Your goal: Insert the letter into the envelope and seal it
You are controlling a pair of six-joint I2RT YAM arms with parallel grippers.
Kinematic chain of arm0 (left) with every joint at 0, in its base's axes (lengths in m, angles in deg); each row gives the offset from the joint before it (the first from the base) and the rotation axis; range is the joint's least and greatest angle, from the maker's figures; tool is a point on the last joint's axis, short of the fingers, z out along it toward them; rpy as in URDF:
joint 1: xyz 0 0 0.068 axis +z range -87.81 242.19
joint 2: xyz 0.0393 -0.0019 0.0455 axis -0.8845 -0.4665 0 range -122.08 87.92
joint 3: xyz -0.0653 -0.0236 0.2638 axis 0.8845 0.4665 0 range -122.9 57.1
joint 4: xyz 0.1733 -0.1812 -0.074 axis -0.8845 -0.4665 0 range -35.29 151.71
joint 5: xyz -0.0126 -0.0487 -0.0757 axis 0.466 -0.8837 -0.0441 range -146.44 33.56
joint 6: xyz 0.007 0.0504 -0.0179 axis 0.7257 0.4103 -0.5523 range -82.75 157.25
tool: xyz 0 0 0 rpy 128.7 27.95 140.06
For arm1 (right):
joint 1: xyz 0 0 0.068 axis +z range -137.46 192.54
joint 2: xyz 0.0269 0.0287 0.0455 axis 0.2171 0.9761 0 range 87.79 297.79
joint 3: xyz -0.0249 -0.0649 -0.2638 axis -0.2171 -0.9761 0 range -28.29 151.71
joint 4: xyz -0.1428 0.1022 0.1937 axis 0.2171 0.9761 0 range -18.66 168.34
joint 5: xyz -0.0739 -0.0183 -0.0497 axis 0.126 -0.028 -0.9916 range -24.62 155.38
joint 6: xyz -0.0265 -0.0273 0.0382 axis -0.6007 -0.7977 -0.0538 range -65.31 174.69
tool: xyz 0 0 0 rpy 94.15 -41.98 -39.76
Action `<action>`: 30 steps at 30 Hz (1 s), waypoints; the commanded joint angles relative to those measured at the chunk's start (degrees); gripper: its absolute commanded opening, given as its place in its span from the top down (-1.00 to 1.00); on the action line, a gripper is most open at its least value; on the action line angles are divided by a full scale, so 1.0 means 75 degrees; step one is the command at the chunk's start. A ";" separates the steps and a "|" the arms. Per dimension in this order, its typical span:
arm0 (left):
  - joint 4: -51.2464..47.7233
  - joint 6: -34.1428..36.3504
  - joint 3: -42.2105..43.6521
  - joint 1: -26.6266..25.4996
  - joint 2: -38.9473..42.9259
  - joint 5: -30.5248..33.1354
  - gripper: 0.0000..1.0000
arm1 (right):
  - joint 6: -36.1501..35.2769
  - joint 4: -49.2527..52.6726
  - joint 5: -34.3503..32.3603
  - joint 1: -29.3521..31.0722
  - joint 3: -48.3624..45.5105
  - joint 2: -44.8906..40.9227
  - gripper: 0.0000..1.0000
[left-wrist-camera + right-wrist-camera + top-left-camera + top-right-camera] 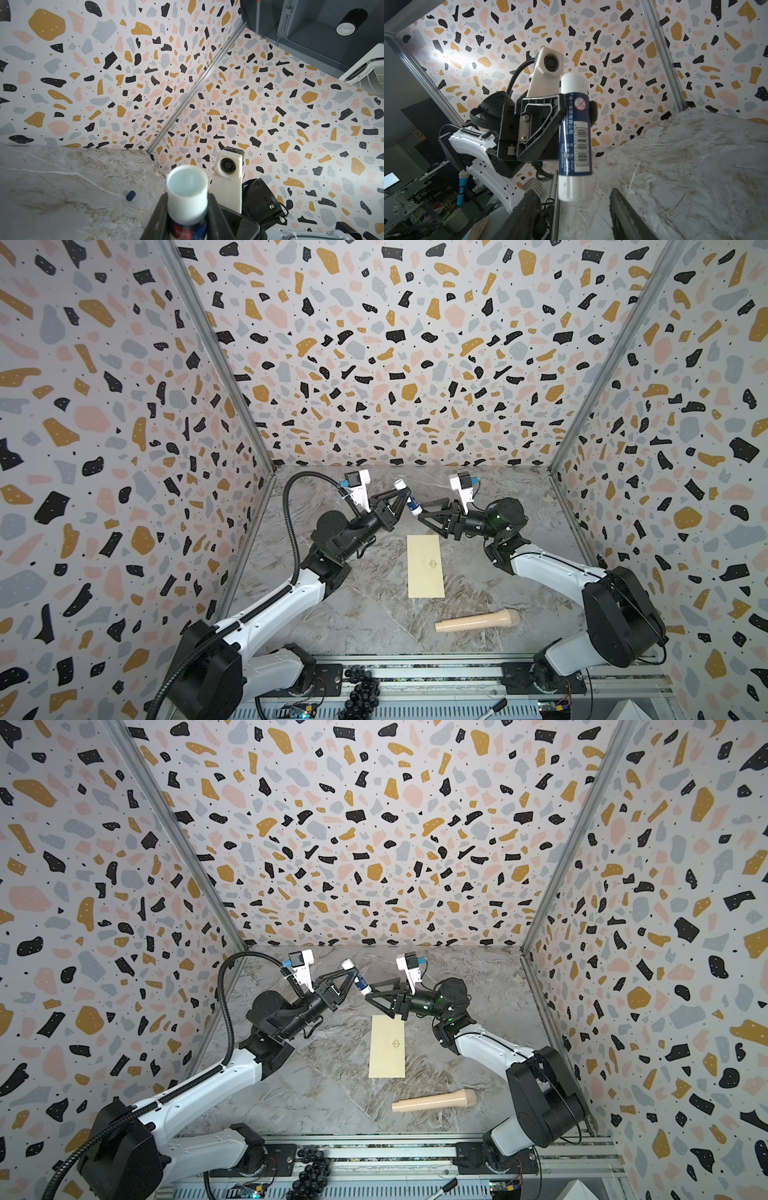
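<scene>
Marbled tabletop (332, 614), terrazzo walls. Left gripper (404, 493) pinching glue stick (411, 502) mid-barrel, aloft, tilted. Right gripper (573, 197) spread, straddling the stick's lower end, clear of it. Envelope (426, 568) flat beneath, long axis running away from the bases, nearer right arm. Letter unseen.

Both arms, left arm (291, 605) and right arm (552, 568): white shell links, black joint housings.

Left tool (405, 494) and right tool (420, 515): black, triangular open-frame fingers.

Behind each tool: white camera mount (359, 483) with blue connector.

Behind the left tool: black corrugated conduit (285, 506) along the arm.

Left tool's side plate: two silver screws (526, 117).
</scene>
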 commanded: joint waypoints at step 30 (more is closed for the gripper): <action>0.0540 0.0072 0.0006 -0.0022 0.0112 -0.0089 1.00 | -0.1049 0.1064 -0.1107 0.0348 0.0628 -0.0369 0.90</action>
